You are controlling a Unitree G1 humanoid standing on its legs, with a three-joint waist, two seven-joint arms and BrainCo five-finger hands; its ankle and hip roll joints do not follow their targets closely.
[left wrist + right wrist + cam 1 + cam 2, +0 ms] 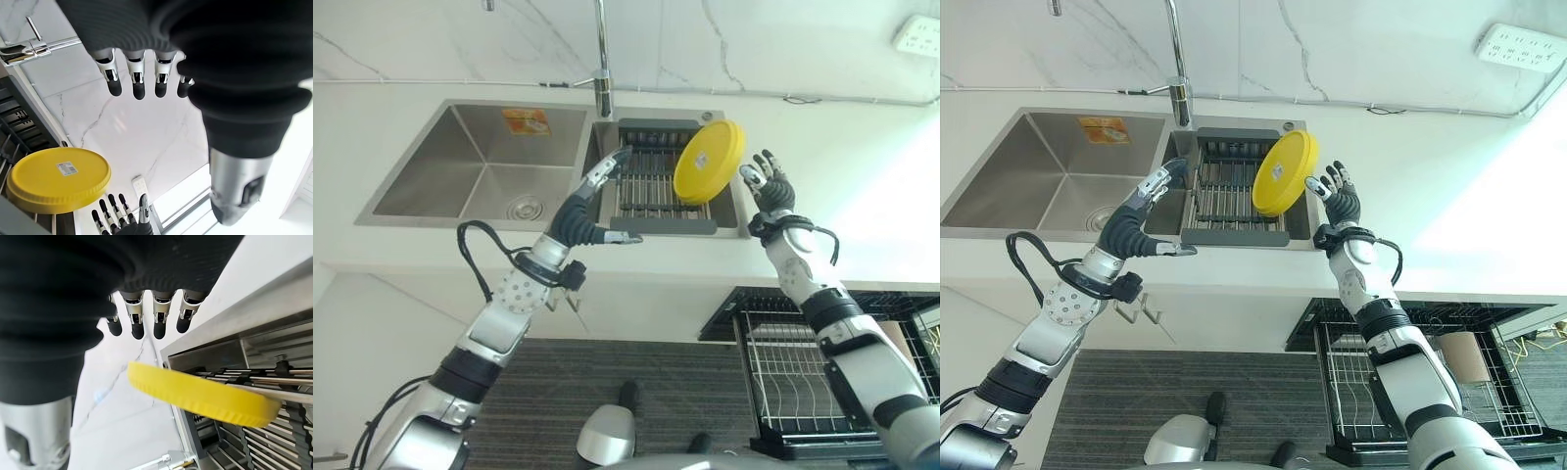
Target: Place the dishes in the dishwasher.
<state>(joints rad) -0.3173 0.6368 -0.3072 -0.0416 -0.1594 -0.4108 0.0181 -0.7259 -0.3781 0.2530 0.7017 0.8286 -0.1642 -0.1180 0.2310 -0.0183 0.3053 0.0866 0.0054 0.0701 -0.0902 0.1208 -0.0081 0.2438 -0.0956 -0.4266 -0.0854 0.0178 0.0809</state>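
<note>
Yellow plate (709, 161) tilted on edge at right end of dark drying rack (651, 191) in sink (480, 162). Right hand (768, 186) just beside plate rim, fingers straight, grasping nothing. Left hand (590, 201) over rack's left edge, fingers extended, empty

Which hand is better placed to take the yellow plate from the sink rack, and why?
Right. The right hand is open beside the plate; the left hand is across the rack from it.

A kitchen: steel sink (480, 162), tap (602, 59), marble-look wall (1332, 49), dishwasher rack (1410, 392).
</note>
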